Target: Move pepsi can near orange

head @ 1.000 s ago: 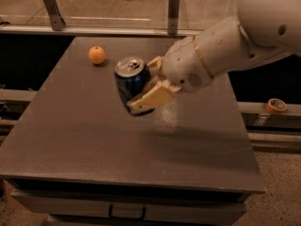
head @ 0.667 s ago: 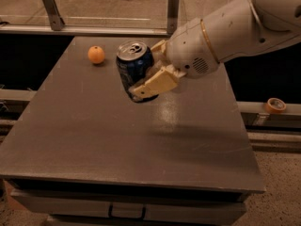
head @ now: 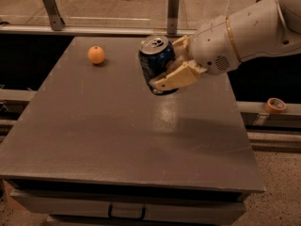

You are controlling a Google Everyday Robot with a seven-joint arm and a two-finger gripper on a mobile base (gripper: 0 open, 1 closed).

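"Where is the arm [head: 244, 32]?"
"It reaches in from the right of the orange [head: 96, 54], low over the table [head: 117, 140]. The gripper [head: 167, 64] squeezes the pepsi can [head: 155, 60], which is tipped a bit."
"Where is the can?"
"Right of the orange, well apart."
"What changed?"
"The can is higher now, and farther right of the orange."

My gripper [head: 165, 64], over the far middle of the dark grey table [head: 117, 140], is clamped round the tilted dark blue aluminium pepsi can [head: 154, 60]. My cream front finger [head: 178, 75] covers the can's lower right side, and my rear finger is mostly hidden behind it. The can's markings are too blurred to read. The right edge cuts off my white arm [head: 254, 27], and the bottom edge cuts off the table's drawer front [head: 70, 206].
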